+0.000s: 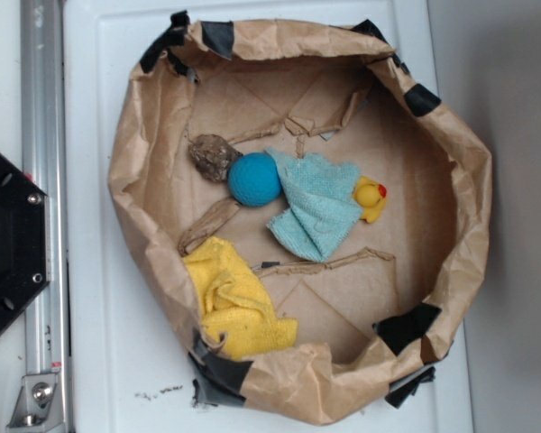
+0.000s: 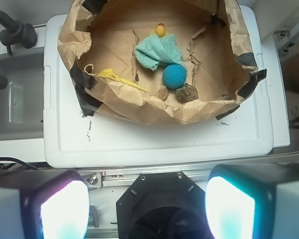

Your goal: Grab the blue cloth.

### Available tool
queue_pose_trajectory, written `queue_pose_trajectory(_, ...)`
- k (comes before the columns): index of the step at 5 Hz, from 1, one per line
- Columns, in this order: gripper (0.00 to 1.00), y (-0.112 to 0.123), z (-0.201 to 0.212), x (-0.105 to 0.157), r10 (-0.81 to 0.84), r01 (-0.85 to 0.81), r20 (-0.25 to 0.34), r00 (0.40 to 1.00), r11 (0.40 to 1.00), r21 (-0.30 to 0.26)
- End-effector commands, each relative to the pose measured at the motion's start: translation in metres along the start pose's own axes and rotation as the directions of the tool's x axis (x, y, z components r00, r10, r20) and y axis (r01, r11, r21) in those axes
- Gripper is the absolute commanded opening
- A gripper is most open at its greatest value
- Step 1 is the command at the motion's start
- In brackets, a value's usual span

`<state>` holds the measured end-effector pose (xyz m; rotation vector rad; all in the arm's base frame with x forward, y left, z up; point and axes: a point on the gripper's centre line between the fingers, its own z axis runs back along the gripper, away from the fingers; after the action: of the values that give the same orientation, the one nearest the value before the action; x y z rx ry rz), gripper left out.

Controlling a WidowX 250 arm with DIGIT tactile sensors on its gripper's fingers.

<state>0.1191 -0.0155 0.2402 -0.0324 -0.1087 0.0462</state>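
Note:
The blue cloth (image 1: 316, 205) is a pale sky-blue terry washcloth lying crumpled in the middle of the brown paper basin (image 1: 469, 225). It touches the teal ball (image 1: 254, 179) on its left and partly covers a yellow rubber duck (image 1: 371, 198) on its right. In the wrist view the cloth (image 2: 157, 51) lies far ahead, above the ball (image 2: 174, 76). My gripper (image 2: 147, 209) is open and empty, high above the robot base, well short of the basin. It is out of the exterior view.
A bright yellow cloth (image 1: 233, 302) lies at the basin's lower left wall. A brown lumpy object (image 1: 215, 155) sits beside the ball. The basin stands on a white lid (image 1: 86, 271). The black robot base (image 1: 9, 244) and a metal rail (image 1: 41, 180) are at left.

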Motion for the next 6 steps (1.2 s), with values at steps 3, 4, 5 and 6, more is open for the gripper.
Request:
queue_pose_trajectory(3, 1.00, 0.019, -0.143, 0.126, -0.171, 0.169, 0.049, 0.984, 0.985, 0.041)
queue_pose_trajectory(4, 1.00, 0.024, -0.184, 0.130, -0.201, 0.199, 0.021, 0.979, 0.979, 0.051)
queue_pose_trajectory(5, 0.98, 0.022, -0.206, 0.135, -0.238, 0.237, 0.023, 0.971, 0.971, 0.025)
queue_pose_trajectory(6, 0.00, 0.023, -0.206, 0.134, -0.212, 0.212, 0.034, 0.977, 0.977, 0.003)
